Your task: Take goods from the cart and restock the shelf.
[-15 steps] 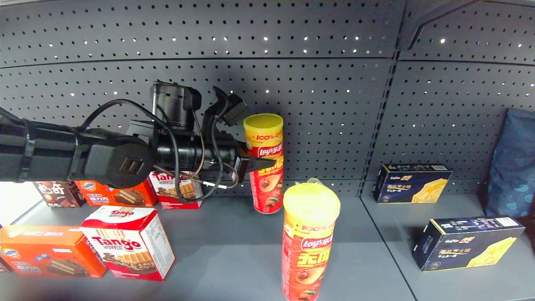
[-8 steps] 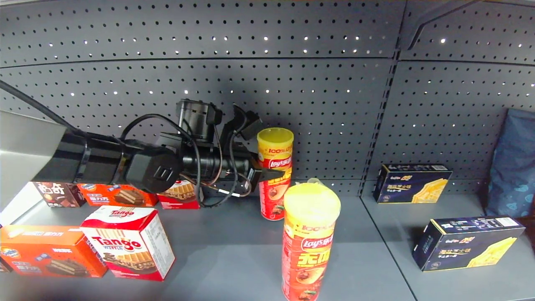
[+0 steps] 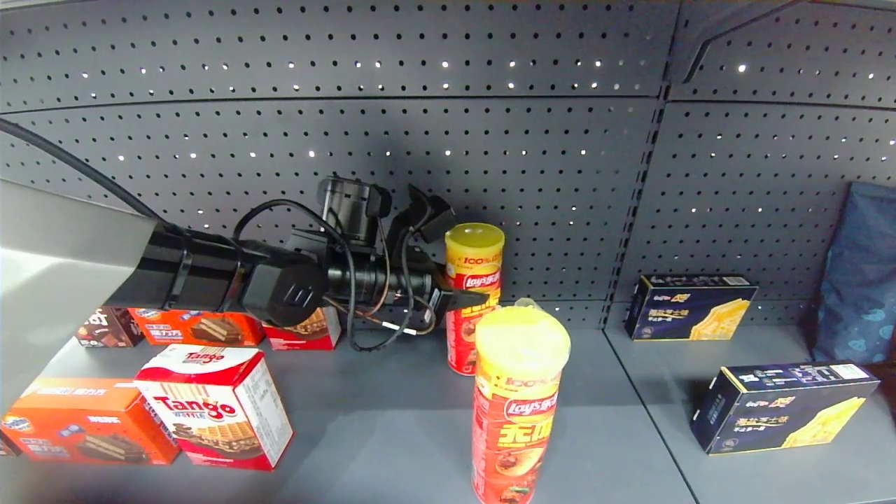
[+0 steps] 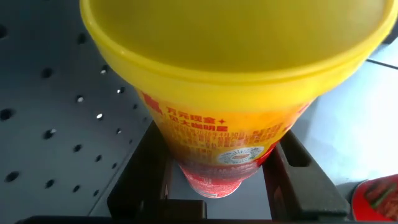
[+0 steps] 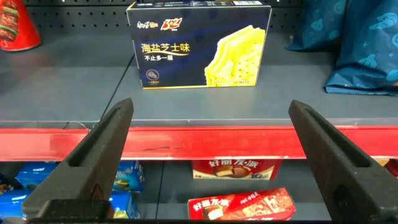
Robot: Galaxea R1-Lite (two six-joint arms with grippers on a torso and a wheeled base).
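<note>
A: Entry. Left gripper is clamped on the rear chip can, one finger on each side of the tube, about mid-height.
B: Axis of the can?
A: Upright, yellow lid on top. The arm comes in level from the robot's left, so the grip sits square across the long axis.
B: Where on the shelf?
A: At the back, near the pegboard, base down at deck level. I can't tell whether it touches, because the front chip can hides part of the foot.
B: So the front one is the neighbour to watch.
A: Yes. It stands upright, nearer us and slightly to the robot's right of the held can. They look apart, as far as I can judge. My reading is that the fingers' way out is back toward the robot's left, along the arm, not forward.
B: Right arm?
A: Right gripper is spread wide with nothing between its fingers. It is low by the shelf edge, facing a navy box. The left arm is nearer by far.
</note>
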